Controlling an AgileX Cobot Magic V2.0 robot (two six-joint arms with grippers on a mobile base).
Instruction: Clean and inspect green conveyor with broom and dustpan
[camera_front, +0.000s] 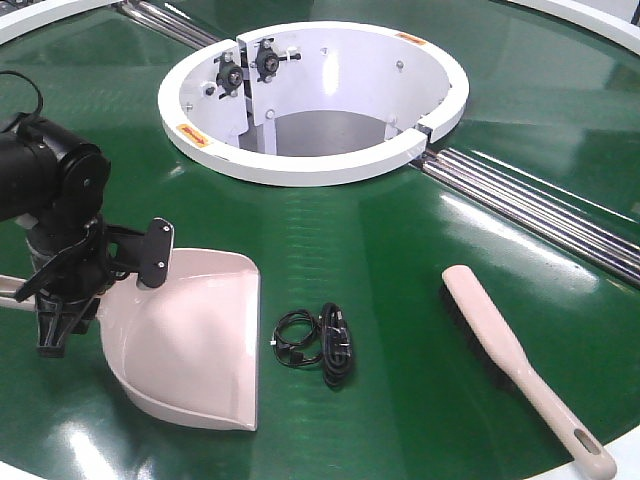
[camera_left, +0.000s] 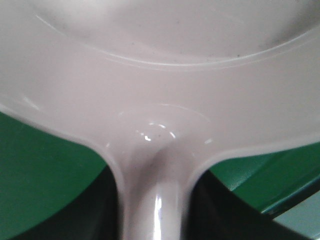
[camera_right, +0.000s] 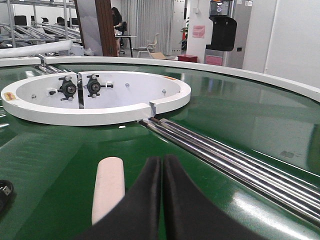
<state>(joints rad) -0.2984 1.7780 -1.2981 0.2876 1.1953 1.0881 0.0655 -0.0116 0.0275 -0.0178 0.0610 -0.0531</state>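
Note:
The pale dustpan (camera_front: 195, 340) lies on the green conveyor (camera_front: 400, 230) at the left, its lip facing right. My left gripper (camera_front: 100, 295) sits at the neck of its handle. In the left wrist view the handle (camera_left: 155, 200) runs between the dark fingers (camera_left: 95, 215), which press against both its sides. The broom (camera_front: 510, 350) lies at the right, bristles down, handle toward the near edge. In the right wrist view my right gripper (camera_right: 162, 159) is shut on nothing, and the broom's rounded end (camera_right: 107, 190) lies just to its left. The front view does not show the right gripper.
A coiled black cable (camera_front: 320, 345) lies between dustpan and broom. The white ring rim (camera_front: 300, 165) surrounds the central opening at the back. Steel rods (camera_front: 540, 215) run from the ring toward the right edge; in the right wrist view these rods (camera_right: 210, 145) pass to the right of the fingers.

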